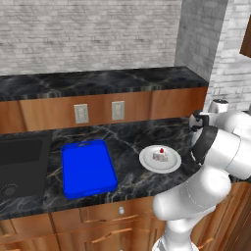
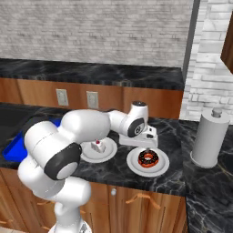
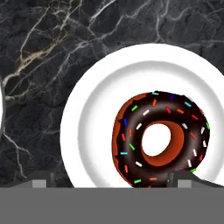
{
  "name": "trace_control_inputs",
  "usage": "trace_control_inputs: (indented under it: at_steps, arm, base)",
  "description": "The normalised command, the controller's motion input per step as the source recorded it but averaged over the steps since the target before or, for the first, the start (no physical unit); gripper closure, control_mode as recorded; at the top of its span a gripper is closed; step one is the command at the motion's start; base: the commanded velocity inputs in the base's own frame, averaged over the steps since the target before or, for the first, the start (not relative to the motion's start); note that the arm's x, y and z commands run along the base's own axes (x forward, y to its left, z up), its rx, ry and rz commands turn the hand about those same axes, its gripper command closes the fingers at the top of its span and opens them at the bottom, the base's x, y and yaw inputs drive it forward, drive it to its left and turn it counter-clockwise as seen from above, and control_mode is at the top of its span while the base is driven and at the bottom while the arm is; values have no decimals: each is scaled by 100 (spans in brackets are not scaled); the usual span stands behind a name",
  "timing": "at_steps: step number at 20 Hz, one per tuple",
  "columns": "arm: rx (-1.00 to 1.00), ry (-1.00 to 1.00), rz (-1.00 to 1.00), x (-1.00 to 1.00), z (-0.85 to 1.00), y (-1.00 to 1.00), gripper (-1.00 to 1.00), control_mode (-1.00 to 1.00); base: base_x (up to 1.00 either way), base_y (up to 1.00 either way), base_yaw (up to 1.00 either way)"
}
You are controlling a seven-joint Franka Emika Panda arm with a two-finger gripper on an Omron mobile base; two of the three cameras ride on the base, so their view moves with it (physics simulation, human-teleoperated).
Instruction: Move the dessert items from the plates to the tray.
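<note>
A: Item one, the donut [image 3: 161, 139]: chocolate ring with sprinkles, lying flat on its plate [image 3: 94, 127], hole facing straight up. A ring has no long axis, so you can take it from any side. It sits toward the plate's right half in the hand view.

B: And what should I know about the tool?

A: Gripper [image 2: 146, 148]: off to the donut's left, fingers spread wide, nothing between them. You still need to shift right to line up for a descent; one fingertip [image 3: 186, 178] already overlaps the donut's near edge.

B: Item two?

A: The cake piece [image 1: 159, 155]: white, cherry on top, upright at the centre of its own plate [image 1: 172, 164], just left of the donut's plate, the two rims close together.

B: Destination?

A: The tray [image 1: 88, 167]: blue, flat on the counter [image 1: 132, 142], left of both plates, long side running near to far. Beyond it to the left, the sink [image 1: 22, 164]. Far right, a paper towel roll [image 2: 209, 138] stands clear of your path
</note>
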Motion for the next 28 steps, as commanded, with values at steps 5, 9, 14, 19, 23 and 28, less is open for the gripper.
trace_control_inputs:
  at_steps: [5, 9, 14, 19, 23, 28]
  arm:
    - [0, 0, 0, 25, -23, -14, -100, -100]
    - [0, 0, 0, 21, -21, -8, -100, -100]
    - [0, 0, 0, 15, -27, 0, -100, -100]
    - [0, 0, 0, 1, -20, -10, -100, -100]
    - [0, 0, 0, 0, -12, -15, -100, -100]
    - [0, 0, 0, -6, -2, -6, -100, -100]
  base:
    - [0, 0, 0]
    - [0, 0, 0]
    - [0, 0, 0]
    - [0, 0, 0]
    - [0, 0, 0]
    - [0, 0, 0]
